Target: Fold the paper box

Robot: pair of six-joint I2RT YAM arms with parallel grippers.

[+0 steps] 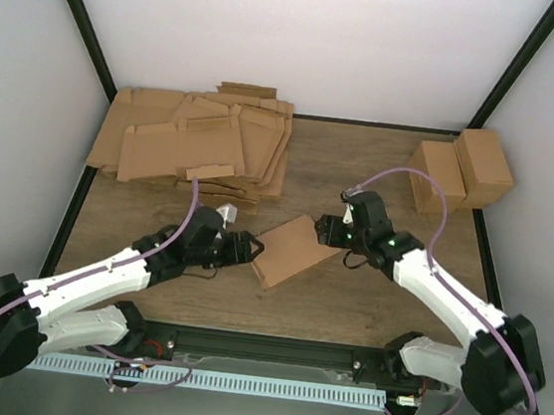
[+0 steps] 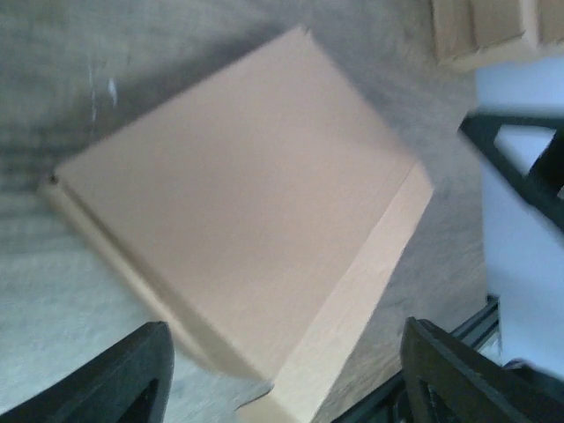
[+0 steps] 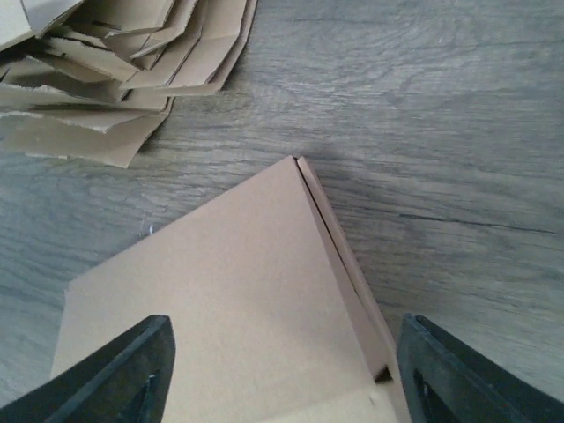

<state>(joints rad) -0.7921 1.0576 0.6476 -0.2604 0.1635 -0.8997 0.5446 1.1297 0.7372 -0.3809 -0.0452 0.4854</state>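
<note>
The paper box (image 1: 295,252) lies closed on the wooden table as a flat, shallow brown carton, turned diagonally between both arms. My left gripper (image 1: 251,248) is at its left corner. In the left wrist view the box (image 2: 256,203) fills the frame, and its near corner sits between the spread fingers of that gripper (image 2: 286,383) without touching either. My right gripper (image 1: 328,229) is at the box's upper right end. In the right wrist view the box (image 3: 229,300) runs under the wide-apart fingers of that gripper (image 3: 286,379), and its side edge is close to the right finger (image 3: 467,379).
A loose pile of flat die-cut cardboard sheets (image 1: 199,144) covers the back left of the table and shows in the right wrist view as sheets (image 3: 115,62). Two smaller folded cartons (image 1: 461,173) stand at the back right. White walls with black frame posts close the table in.
</note>
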